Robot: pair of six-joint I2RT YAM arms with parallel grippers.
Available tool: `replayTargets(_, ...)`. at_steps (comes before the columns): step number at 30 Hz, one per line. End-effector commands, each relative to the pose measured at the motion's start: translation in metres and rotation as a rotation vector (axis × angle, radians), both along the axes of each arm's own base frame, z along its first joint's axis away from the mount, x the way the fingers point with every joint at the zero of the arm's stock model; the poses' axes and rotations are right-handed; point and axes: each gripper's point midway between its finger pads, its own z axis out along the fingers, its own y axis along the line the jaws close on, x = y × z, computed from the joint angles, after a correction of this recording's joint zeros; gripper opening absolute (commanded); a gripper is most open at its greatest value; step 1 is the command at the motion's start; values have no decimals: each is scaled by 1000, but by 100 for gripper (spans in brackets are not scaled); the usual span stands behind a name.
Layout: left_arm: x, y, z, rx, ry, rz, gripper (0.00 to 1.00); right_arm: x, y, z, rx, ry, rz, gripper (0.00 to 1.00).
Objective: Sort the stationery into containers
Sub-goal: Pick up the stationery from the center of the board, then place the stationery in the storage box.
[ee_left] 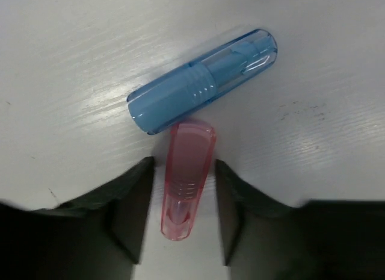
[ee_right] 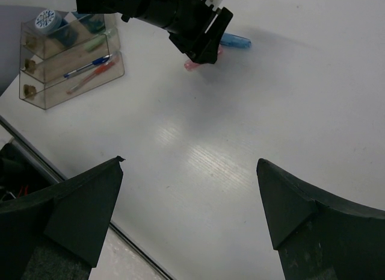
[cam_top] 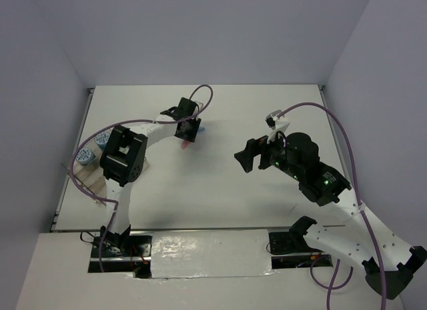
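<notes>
A pink capsule lies on the white table between the open fingers of my left gripper, with a gap on each side. Its far end touches a blue capsule that lies crosswise. In the top view my left gripper is at mid-table over the pink capsule and the blue capsule. My right gripper is open and empty above bare table, to the right. The clear tray holds a patterned disc, a blue pen and a red pen.
The tray sits at the table's left edge, partly behind the left arm, with two discs at its far end. The table's near edge runs diagonally across the lower left of the right wrist view. Purple cables loop over both arms.
</notes>
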Motion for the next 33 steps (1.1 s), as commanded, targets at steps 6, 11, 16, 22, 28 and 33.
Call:
replayTargets(6, -43, 20, -11, 25, 80, 106, 0, 0, 2, 17, 38, -64, 20, 100)
replayTargets(11, -62, 42, 27, 62, 28, 146, 0, -2, 5, 21, 52, -66, 39, 100)
replayTargets(16, -38, 91, 93, 216, -77, 210, 0, -7, 6, 29, 77, -96, 62, 100)
replayTargets(22, -36, 195, 119, 462, -160, 208, 0, -13, 5, 31, 85, -128, 84, 100)
replayTargets(28, -61, 239, 112, 549, -373, 148, 0, -19, 8, 32, 94, -136, 123, 100)
replayTargets(33, -70, 274, 92, 542, -372, 260, 0, -25, 7, 35, 106, -153, 139, 100)
